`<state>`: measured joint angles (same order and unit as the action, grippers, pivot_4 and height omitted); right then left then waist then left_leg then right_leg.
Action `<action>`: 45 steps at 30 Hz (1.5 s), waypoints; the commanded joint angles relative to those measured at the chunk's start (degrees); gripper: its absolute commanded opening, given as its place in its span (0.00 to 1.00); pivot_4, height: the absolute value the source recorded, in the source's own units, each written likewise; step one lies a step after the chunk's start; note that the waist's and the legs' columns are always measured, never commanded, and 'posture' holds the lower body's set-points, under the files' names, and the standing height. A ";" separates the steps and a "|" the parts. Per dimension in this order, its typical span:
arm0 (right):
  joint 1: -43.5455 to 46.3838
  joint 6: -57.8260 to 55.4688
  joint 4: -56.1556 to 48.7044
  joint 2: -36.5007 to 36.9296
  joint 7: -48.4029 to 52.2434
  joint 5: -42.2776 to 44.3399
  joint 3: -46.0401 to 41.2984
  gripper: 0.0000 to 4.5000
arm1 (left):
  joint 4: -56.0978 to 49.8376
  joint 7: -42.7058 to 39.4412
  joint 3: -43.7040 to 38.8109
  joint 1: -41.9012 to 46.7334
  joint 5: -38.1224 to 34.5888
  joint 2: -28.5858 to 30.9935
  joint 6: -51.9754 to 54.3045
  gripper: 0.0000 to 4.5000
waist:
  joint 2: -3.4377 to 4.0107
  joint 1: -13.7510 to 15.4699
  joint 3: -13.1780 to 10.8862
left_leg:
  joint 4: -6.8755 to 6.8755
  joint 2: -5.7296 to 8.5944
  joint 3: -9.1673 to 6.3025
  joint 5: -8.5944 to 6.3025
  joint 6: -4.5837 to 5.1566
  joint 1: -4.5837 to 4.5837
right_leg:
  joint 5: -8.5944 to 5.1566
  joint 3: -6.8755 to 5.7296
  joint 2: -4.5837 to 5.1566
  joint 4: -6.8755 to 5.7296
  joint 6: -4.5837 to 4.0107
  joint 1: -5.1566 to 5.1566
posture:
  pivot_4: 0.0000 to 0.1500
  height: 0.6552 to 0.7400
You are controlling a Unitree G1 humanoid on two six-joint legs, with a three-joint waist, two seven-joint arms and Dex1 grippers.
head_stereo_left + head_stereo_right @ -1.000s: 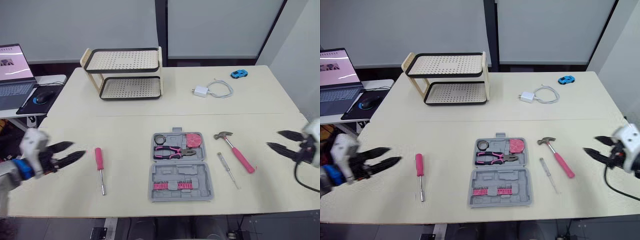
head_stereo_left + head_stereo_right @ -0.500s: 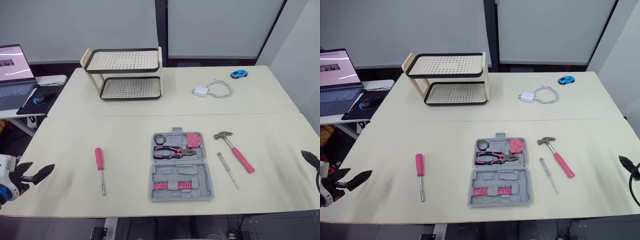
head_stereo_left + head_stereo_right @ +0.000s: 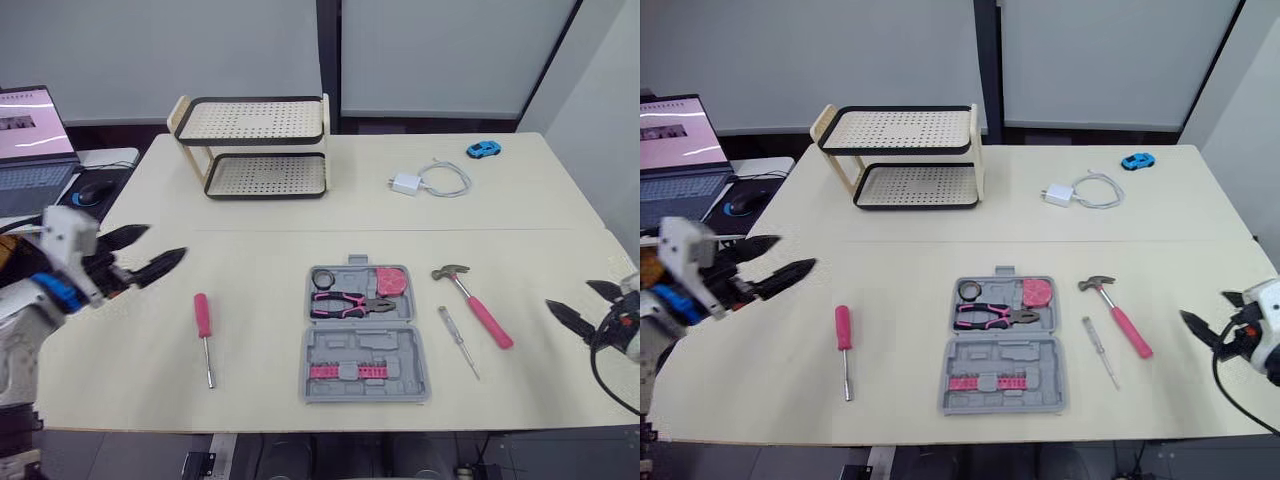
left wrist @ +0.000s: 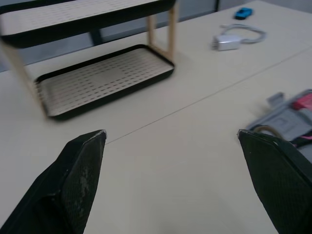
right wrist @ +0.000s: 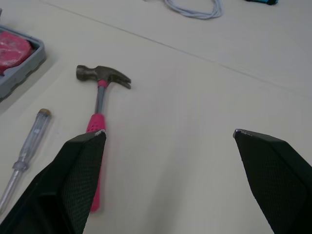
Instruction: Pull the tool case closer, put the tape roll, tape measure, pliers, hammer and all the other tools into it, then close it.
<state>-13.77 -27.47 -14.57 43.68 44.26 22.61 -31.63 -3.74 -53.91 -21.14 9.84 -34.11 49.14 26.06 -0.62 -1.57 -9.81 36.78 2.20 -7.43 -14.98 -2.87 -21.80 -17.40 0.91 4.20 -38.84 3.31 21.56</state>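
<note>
Tool case point(image 3: 365, 335) open; rack point(image 3: 250, 120), charger point(image 3: 405, 183) beyond.

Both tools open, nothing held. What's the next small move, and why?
Probably swing the right tool in toward the hammer and lower it over the pink handle. The hammer lies loose just to the right of the open tool case and is the nearest stray item to that tool, whose fingers stand open and empty.

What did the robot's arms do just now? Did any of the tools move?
Both arms came back in from the edges of the table: the left gripper forward over its left side, the right gripper in toward the hammer. Both are open, holding nothing. The tool case, hammer and pink screwdriver lie where they were.
</note>
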 commanded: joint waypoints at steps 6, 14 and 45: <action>-9.84 -5.72 -17.48 -3.70 -2.26 3.07 2.08 1.00 | -22.43 -10.71 19.26 7.67 -3.02 -0.74 1.76 1.00 | -0.02 -0.28 -0.04 | 0.01 0.05 0.14 0.00 0.00 0.04 | 0.00 0.02 -0.10 -0.03 0.00 -0.02 | 1.00 1.00; -18.17 -5.39 -23.95 -3.64 -0.05 3.38 2.76 1.00 | -24.18 -19.08 31.40 9.69 4.95 -3.29 -8.99 1.00 | -0.03 -0.10 -0.06 | 0.05 0.10 0.18 0.00 0.00 0.11 | -0.01 0.02 -0.17 -0.02 -0.01 -0.12 | 1.00 1.00; 0.75 -11.57 -11.76 -16.84 -24.04 -12.49 30.37 1.00 | -19.07 -16.44 34.85 11.87 11.97 -9.66 -12.12 1.00 | -0.16 -0.08 -0.14 | 0.07 0.12 -0.04 0.00 0.00 0.06 | -0.03 -0.07 -0.21 -0.03 0.01 -0.08 | 1.00 1.00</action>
<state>-13.59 -38.88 -25.51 27.04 20.78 10.23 -0.85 -21.61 -70.53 13.31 21.12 -22.18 39.93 14.53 -0.77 -1.65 -9.95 36.85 2.32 -7.47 -14.97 -2.86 -21.74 -17.42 0.85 3.99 -38.87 3.32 21.48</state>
